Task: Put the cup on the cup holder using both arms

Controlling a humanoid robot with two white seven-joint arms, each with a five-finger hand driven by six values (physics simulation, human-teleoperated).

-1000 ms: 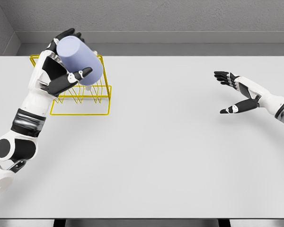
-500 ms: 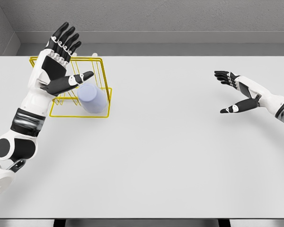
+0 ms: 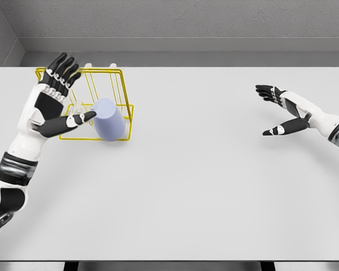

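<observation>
The lavender cup is seen resting in the yellow wire cup holder, mouth down. The left robot hand is spread wide, thumb just beside it; a stray brush could topple it. The right robot hand is held open, well apart.

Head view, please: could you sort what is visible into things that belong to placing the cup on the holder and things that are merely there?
Part of the job:
- lilac cup, sitting in the rack
- yellow wire cup holder
- left hand, fingers spread, beside the cup
- right hand, open, far right

Merely there:
- white table
- grey wall
</observation>
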